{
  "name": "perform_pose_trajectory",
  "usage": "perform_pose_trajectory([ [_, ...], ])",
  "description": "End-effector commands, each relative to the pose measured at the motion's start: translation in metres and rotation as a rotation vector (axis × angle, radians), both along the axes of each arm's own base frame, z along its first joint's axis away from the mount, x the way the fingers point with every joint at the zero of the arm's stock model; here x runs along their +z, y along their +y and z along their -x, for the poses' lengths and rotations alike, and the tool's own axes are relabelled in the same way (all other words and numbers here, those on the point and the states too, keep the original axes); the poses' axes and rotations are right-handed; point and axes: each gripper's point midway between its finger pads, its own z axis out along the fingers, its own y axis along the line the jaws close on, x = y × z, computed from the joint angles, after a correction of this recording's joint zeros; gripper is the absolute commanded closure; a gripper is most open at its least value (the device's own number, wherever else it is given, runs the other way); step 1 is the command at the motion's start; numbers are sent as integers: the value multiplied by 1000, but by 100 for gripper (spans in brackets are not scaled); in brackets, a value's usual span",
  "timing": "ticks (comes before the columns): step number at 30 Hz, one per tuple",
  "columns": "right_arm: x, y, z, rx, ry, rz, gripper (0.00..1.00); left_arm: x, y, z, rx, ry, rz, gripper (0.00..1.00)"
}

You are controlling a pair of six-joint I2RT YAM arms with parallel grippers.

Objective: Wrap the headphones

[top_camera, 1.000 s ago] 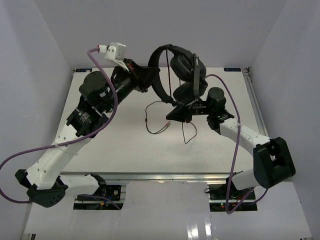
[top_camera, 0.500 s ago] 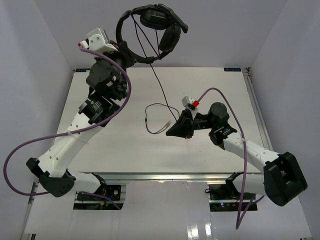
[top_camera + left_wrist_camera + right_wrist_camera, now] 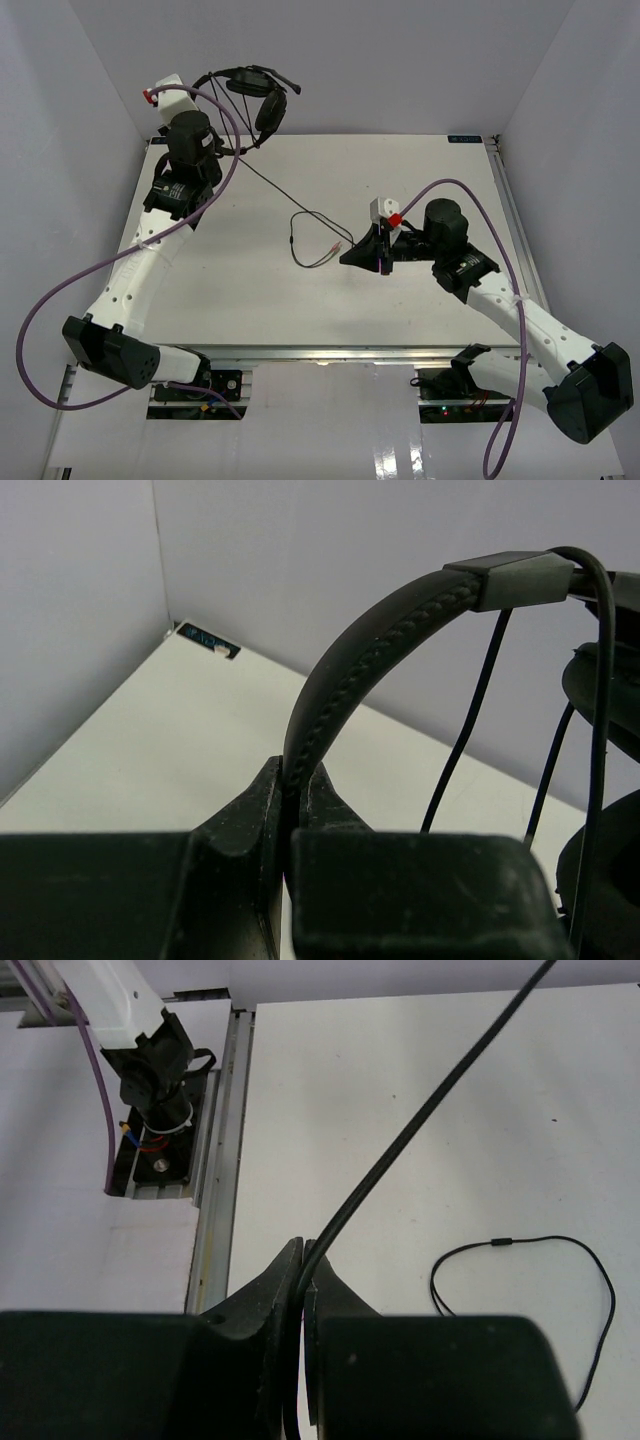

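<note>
While the headphones hang in the air over the far left corner of the tabletop, close to the back wall, both arms have a hold on them.

**Left end effector**: clenched on the headband, gripping it edge-on low on the arch. The earcups hang free to the right of the grip.

**Right end effector**: clenched on the thin black cable, well above the middle of the tabletop.

**Cable:** from the earcups it runs in a near-straight line down to the right jaws. Two strands also cross behind the headband in the left wrist view. Past the right grip, a slack loop lies on the tabletop and ends at the pale plug.

**Risks, as judged:**
- The span between the two grips looks nearly taut. Any move that draws the arms apart would load the cable's joint at the earcup or drag the wire through the right jaws.
- The headband is held at one narrow point. A fast wrist turn could make the earcups swing, pivot in the jaws or strike the wall.
- The trailing loop and plug are unguided. They could snag or whip during winding.
- If tension drops, the turns already on the headband may slide off.
</note>
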Motion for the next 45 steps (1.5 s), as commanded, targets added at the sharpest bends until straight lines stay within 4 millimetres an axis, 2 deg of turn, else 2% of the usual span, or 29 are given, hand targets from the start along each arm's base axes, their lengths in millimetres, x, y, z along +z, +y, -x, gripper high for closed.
perform_pose_trajectory([
  [1, -8, -7, -6, -39, -69, 67, 92, 38, -11, 14, -110, -100, 142, 100],
  [2, 1, -7, -9, -50, -104, 61, 92, 36, -12, 13, -119, -90, 121, 100],
  [3, -1, -10, -11, -69, -99, 84, 92, 31, -13, 12, -124, -78, 115, 100],
  [6, 11, -11, -13, -76, -153, 90, 92, 15, -15, 11, -125, -51, 140, 100],
  [8, 5, -10, -9, -55, -133, 97, 92, 10, -17, 9, -147, -39, 189, 100],
  [11, -13, -9, -5, -45, -105, 122, 92, 21, -23, 7, -195, -54, 269, 100],
  [15, -22, -11, -2, -41, -107, 132, 92, 43, -19, 5, -187, -91, 261, 100],
  [18, -20, -11, 2, -25, -108, 128, 92, 44, -11, 0, -143, -94, 242, 100],
  [22, -7, -12, 4, -19, -140, 117, 92, 27, -5, -10, -99, -52, 189, 100],
  [26, 19, -15, 7, -19, -196, 104, 92, -8, 7, -18, -41, 23, 98, 100],
  [29, 37, -15, 10, -6, -201, 94, 92, -43, 15, -25, -10, 90, 81, 100],
  [31, 57, -15, 10, -9, -231, 73, 92, -65, 16, -30, -2, 137, 78, 100],
  [34, 73, -16, 1, -51, -283, 73, 92, -102, 10, -34, -33, 230, 51, 100],
  [37, 83, -20, -16, -132, -343, 99, 92, -146, 4, -25, -93, 330, 13, 100],
  [40, 96, -23, -42, -228, -435, 129, 92, -193, -16, -4, -252, 444, -56, 100],
  [43, 107, -26, -65, -315, -491, 148, 92, -222, -49, 22, -453, 511, -171, 100],
  [45, 109, -23, -76, -341, -503, 150, 92, -234, -79, 42, -575, 538, -242, 100],
])
